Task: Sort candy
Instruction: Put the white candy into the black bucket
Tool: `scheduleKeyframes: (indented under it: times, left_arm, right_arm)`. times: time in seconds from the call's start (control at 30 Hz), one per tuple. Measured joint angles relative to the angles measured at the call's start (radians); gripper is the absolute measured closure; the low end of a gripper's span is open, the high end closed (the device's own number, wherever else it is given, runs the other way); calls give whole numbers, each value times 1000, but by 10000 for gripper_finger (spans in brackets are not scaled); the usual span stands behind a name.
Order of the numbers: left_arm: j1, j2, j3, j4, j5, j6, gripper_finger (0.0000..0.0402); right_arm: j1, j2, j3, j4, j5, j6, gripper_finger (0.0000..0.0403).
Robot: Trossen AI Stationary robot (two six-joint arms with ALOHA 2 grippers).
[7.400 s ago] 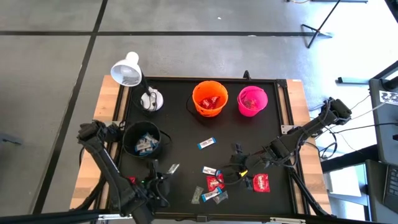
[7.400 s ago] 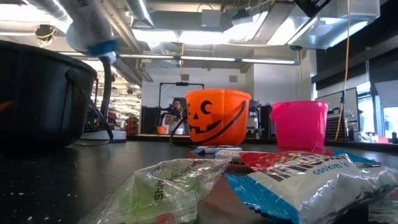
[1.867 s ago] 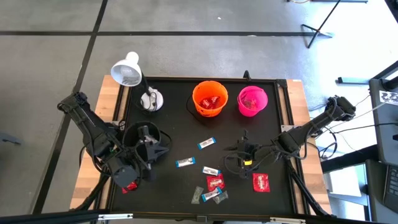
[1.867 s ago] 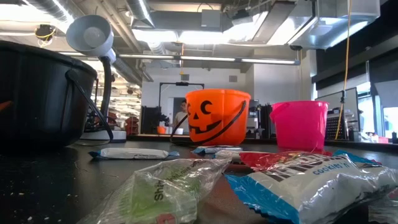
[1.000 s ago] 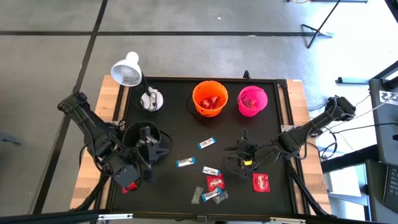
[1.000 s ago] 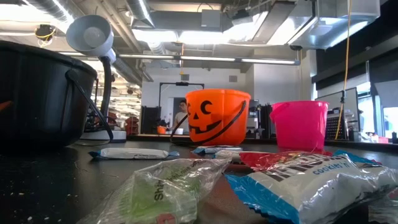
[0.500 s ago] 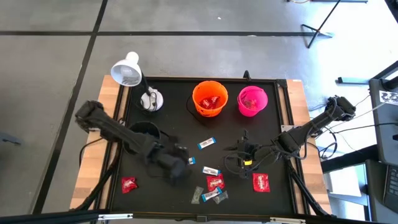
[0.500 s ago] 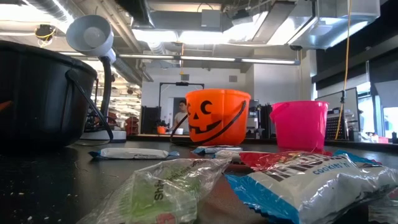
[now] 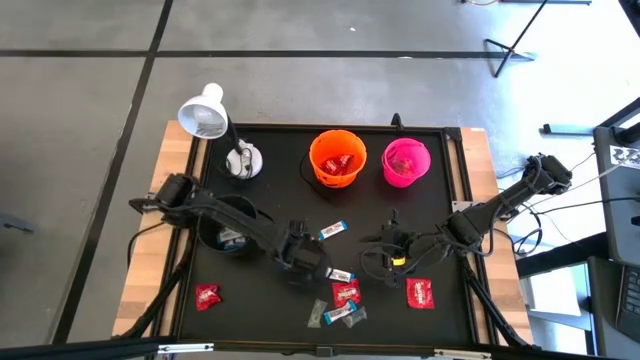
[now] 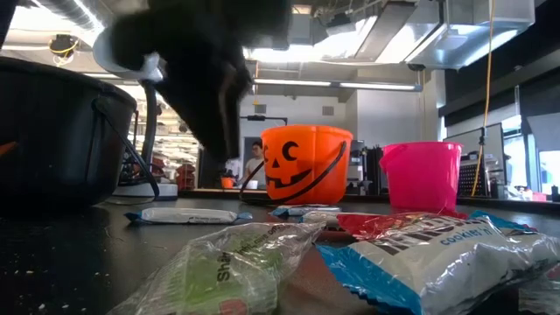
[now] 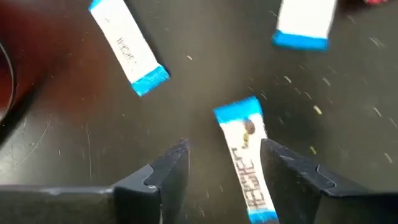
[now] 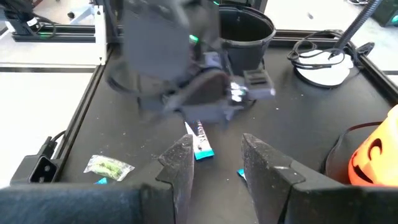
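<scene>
My left gripper (image 9: 300, 262) is open and hangs low over the middle of the black mat. A blue-and-white candy (image 11: 247, 163) lies flat on the mat between its two fingers, nearer one of them, and I see no touch. Two more blue-and-white candies (image 11: 127, 46) (image 11: 303, 22) lie beyond it. My right gripper (image 9: 385, 250) is open and empty at the mat's right middle (image 12: 214, 174). Red candies (image 9: 346, 292) (image 9: 421, 293) (image 9: 207, 296) and a greyish one (image 9: 316, 313) lie near the front edge.
A black bucket (image 9: 228, 225) stands at the left under my left arm. An orange bucket (image 9: 337, 158) and a pink bucket (image 9: 406, 162) stand at the back. A white desk lamp (image 9: 205, 115) stands at the back left. A person shows far off in the room (image 10: 255, 162).
My left gripper has swung from over the black bucket toward the table's right and down, over the blue-and-white candy in the middle of the mat. That has uncovered the red candy at the front left. A blue-and-white candy has moved.
</scene>
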Motion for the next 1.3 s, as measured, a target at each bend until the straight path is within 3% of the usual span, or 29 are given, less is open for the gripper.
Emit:
scheduleKeyframes:
  times: [0.33, 0.93, 1.1, 1.3]
  left_arm:
    - [60, 71, 0, 122, 135, -85, 215]
    - [54, 108, -85, 179, 124, -155, 217]
    - [39, 109, -86, 185, 102, -149, 259]
    - [34, 108, -87, 189, 118, -148, 363]
  right_arm:
    - [0, 0, 0, -2, -74, 1, 269]
    - [0, 0, 1, -7, -84, 1, 269]
    - [0, 0, 1, -10, -77, 1, 269]
    - [0, 0, 1, -10, -77, 1, 269]
